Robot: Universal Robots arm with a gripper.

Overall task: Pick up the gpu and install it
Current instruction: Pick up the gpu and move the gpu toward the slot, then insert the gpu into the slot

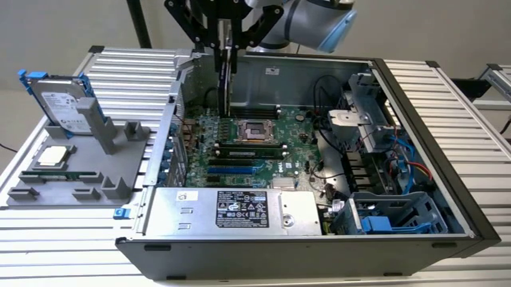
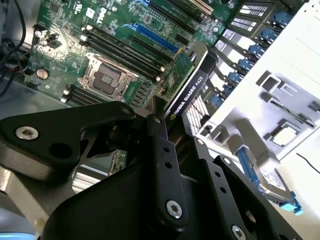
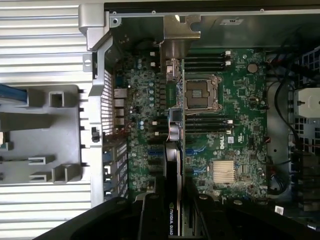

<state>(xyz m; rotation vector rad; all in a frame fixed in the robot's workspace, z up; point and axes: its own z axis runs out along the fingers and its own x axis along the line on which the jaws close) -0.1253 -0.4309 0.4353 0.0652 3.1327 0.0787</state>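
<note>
You have the gpu (image 1: 227,84) hanging on edge, pinched at its upper part between the narrowed jaws of the gripper (image 1: 227,43). In the exterior view it hangs over the motherboard (image 1: 255,143), toward twelve o'clock inside the open computer case (image 1: 447,149). The grey parts tray (image 1: 136,146) with the hard drive (image 1: 62,104) lies at nine o'clock of the case.

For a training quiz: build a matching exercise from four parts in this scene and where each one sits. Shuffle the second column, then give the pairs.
Things:
1. graphics card
2. hard drive
3. processor chip
4. power supply

Places:
A. lying flat on the gray tray
B. held on edge in the end effector, over the circuit board
C. propped up on end on the gray tray
D. inside the case, along its near side in the exterior view

Pairs: 1-B, 2-C, 3-A, 4-D
</note>
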